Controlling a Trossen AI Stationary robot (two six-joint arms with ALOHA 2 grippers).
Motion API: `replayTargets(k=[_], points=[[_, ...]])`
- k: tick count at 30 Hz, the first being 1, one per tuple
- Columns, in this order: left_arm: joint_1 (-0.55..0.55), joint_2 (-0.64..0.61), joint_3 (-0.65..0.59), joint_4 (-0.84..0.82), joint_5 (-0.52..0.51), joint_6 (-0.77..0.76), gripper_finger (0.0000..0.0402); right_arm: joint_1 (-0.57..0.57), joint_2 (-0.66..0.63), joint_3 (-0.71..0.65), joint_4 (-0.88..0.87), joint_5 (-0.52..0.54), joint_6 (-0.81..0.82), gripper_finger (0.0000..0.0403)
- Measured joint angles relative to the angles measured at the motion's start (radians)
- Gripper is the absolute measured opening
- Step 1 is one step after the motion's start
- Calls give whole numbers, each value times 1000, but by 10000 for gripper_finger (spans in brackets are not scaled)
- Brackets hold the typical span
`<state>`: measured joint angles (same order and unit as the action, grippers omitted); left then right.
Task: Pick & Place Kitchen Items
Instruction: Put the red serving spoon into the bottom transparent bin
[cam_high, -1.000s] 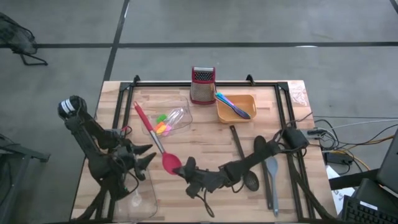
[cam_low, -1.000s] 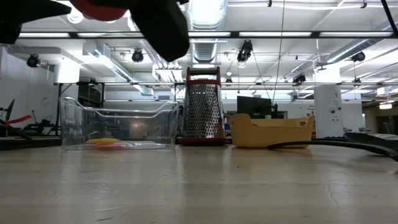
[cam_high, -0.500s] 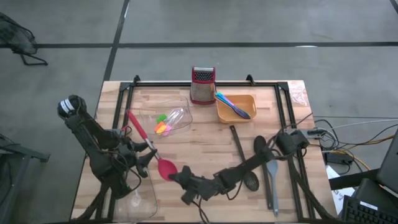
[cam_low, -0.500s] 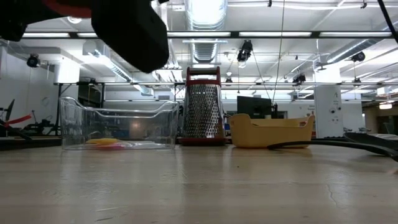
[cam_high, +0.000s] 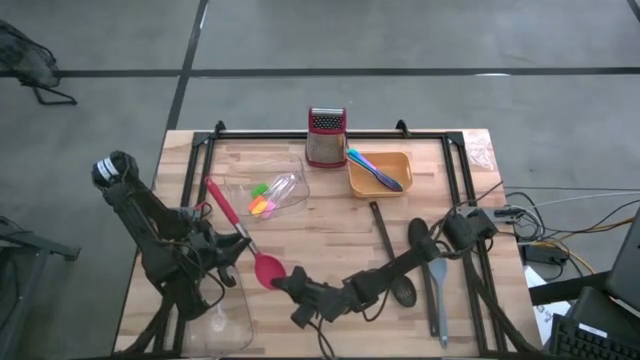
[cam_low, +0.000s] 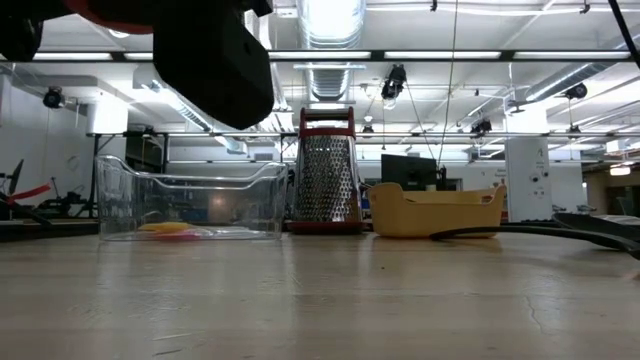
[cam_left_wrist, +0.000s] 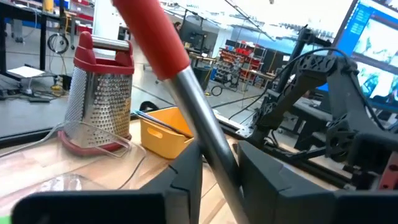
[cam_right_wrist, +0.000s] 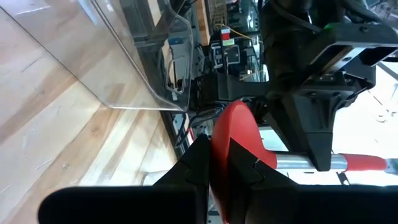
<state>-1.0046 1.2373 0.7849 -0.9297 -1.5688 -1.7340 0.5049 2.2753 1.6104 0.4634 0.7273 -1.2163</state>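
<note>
A red spoon (cam_high: 240, 235) with a steel shaft and a red handle hangs tilted, handle end up, above the table's near left. My right gripper (cam_high: 283, 285) is shut on its red bowl (cam_high: 266, 270). My left gripper (cam_high: 232, 255) stands at the steel shaft (cam_left_wrist: 205, 124), its fingers closed in on both sides of it. In the low view the spoon's red (cam_low: 130, 12) shows beside a dark gripper high over the tabletop. A black spoon (cam_high: 388, 250) and a grey spatula (cam_high: 438, 290) lie flat at the near right. My left gripper pinches the spoon's steel shaft (cam_left_wrist: 217, 155) between its two fingers (cam_left_wrist: 186, 171), a little below the red handle (cam_left_wrist: 152, 34). The fingers come level from the table's left side and lie across the shaft. My right gripper pinches the spoon's red bowl (cam_right_wrist: 233, 134) between its two fingers (cam_right_wrist: 199, 165), coming nearly level from the table's right. The spoon is lifted clear of the table and is tilted, its handle higher than its bowl, its shaft (cam_right_wrist: 298, 163) running away from the fingers.
A clear tub (cam_high: 265, 195) with yellow, orange and pink pieces stands at the far left. Behind it are a steel grater (cam_high: 326, 137) and an orange tray (cam_high: 380, 175) with blue and purple sticks. Another clear tub (cam_high: 225, 310) sits at the near left edge.
My right gripper has carried the red spoon toward the table's left and near edges, between my left gripper's fingers, then stopped. My left gripper has stayed in place, and its fingers have closed in on the steel shaft.
</note>
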Motion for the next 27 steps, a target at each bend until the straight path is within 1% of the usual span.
replayTargets(k=[3, 8, 13, 16, 20, 24, 27], points=[[0, -2, 0, -4, -3, -1, 83, 0, 0, -1, -1, -1, 1, 13], [-4, -2, -1, -12, 10, 0, 92, 1, -2, -2, -19, -6, -1, 13], [-5, -1, -2, -14, 7, 2, 81, -3, -2, -2, -27, 1, 6, 15], [-4, -1, -2, -17, -4, 7, 81, -7, -2, -2, -36, 21, 13, 34], [-4, -1, -4, -31, -8, 18, 80, -6, -2, -3, -45, 18, 21, 69], [-2, 3, -9, -46, 18, 54, 72, -1, -10, -2, -30, 19, 41, 103], [-10, -7, -6, -37, 18, 60, 59, 4, -11, -1, -33, 77, 52, 129]])
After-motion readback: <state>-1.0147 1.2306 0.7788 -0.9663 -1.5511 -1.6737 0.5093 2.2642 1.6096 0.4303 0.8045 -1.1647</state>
